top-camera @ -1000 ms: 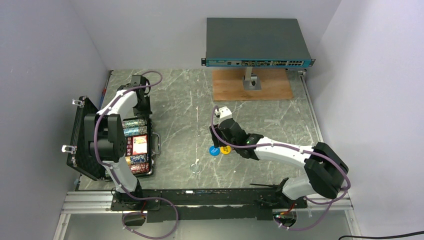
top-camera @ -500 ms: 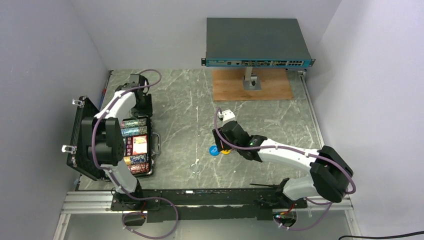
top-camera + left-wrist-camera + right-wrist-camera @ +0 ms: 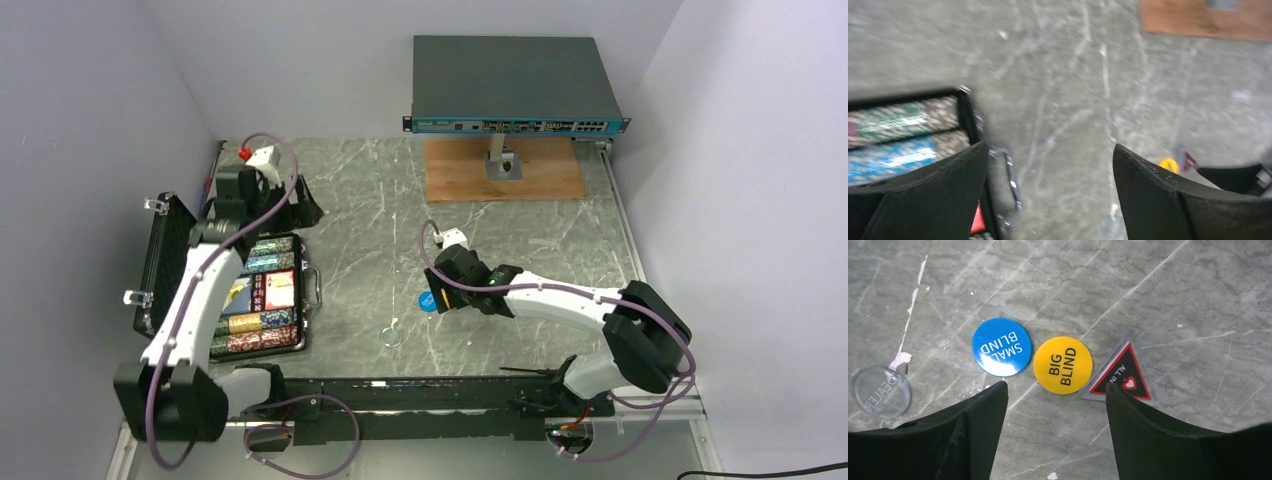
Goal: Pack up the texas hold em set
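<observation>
The black case (image 3: 290,348) lies open at the left, its lid (image 3: 160,262) tipped back, with rows of coloured chips (image 3: 255,325) and a red card box (image 3: 280,290) inside. My left gripper (image 3: 306,210) hangs open and empty beyond the case's far corner; in its blurred wrist view the gripper (image 3: 1050,147) frames bare table, with the chips (image 3: 903,130) and silver handle (image 3: 1010,175) at the left. My right gripper (image 3: 1054,386) stands open low over the blue disc (image 3: 1001,346), yellow disc (image 3: 1063,365) and red triangular token (image 3: 1123,375), holding nothing.
A clear dealer disc (image 3: 880,391) lies left of the blue one, also seen in the top view as a clear dealer disc (image 3: 392,335). At the back a grey network switch (image 3: 515,85) stands on a wooden board (image 3: 505,170).
My left arm has unfolded and lifted away from the case, its jaws going from nearly shut to wide open. My right gripper has come nearer over the discs, and its jaws have widened.
</observation>
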`<state>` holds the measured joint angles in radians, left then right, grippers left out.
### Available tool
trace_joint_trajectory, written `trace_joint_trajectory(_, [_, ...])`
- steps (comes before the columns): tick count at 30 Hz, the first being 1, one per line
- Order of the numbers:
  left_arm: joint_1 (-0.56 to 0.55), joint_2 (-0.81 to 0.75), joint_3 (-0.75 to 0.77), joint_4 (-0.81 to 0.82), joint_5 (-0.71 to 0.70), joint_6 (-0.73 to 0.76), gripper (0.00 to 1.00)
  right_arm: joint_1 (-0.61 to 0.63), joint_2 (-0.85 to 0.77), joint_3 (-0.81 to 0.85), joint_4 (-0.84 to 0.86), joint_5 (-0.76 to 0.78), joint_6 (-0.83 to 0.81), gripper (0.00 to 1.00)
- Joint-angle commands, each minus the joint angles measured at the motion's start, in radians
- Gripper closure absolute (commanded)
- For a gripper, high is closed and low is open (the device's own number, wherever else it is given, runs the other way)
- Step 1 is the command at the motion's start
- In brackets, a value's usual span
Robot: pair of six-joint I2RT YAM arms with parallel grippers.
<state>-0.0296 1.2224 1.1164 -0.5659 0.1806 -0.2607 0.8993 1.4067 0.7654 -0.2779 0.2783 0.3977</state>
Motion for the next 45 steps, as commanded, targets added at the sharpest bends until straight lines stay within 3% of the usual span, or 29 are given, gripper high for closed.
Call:
trace_joint_trajectory(1, [0.002,-0.159,-0.217,0.163,0.289,-0.181,0.04,0.004,0.032,0.063,-0.067,0.025,0.038,0.26])
trace_joint_trajectory(5, [-0.022,-0.335,-0.507,0.325,0.436,-0.317,0.01,-0.012,0.034,0.071,-0.122,0.104,0.099,0.26])
trace_joint_trajectory(8, [-0.119,-0.431,-0.623,0.367,0.439,-0.384,0.01,-0.038,0.008,0.056,-0.132,0.099,0.135,0.26])
trace_joint_trajectory(12, [-0.371,-0.536,-0.673,0.297,0.245,-0.458,0.01,-0.067,-0.047,0.024,-0.101,0.014,0.117,0.16])
trace_joint_trajectory(17, [-0.563,-0.668,-0.735,0.232,0.064,-0.565,0.02,-0.034,-0.08,-0.008,0.018,-0.132,0.084,0.11])
trace_joint_trajectory(22, [-0.603,-0.736,-0.704,0.036,-0.04,-0.609,0.02,0.082,-0.015,0.052,0.057,-0.141,0.097,0.1])
trace_joint_trajectory(26, [-0.604,-0.762,-0.626,-0.178,-0.203,-0.663,0.01,0.177,0.071,0.126,0.064,-0.127,0.094,0.11])
trace_joint_trajectory(30, [-0.603,-0.722,-0.6,-0.232,-0.267,-0.671,0.01,0.198,0.072,0.131,0.063,-0.124,0.13,0.11])
trace_joint_trajectory(36, [-0.613,-0.491,-0.588,-0.071,-0.123,-0.617,0.07,0.191,-0.023,0.087,-0.01,0.044,0.133,0.11])
trace_joint_trajectory(38, [-0.663,-0.412,-0.58,0.009,-0.111,-0.627,0.07,0.177,-0.076,0.056,-0.021,0.088,0.128,0.1])
trace_joint_trajectory(41, [-0.764,-0.299,-0.522,0.076,-0.165,-0.657,0.07,0.134,-0.173,-0.028,0.004,0.097,0.121,0.09])
trace_joint_trajectory(45, [-0.903,-0.092,-0.357,-0.044,-0.366,-0.698,0.05,0.058,-0.303,-0.105,0.025,0.073,0.121,0.09])
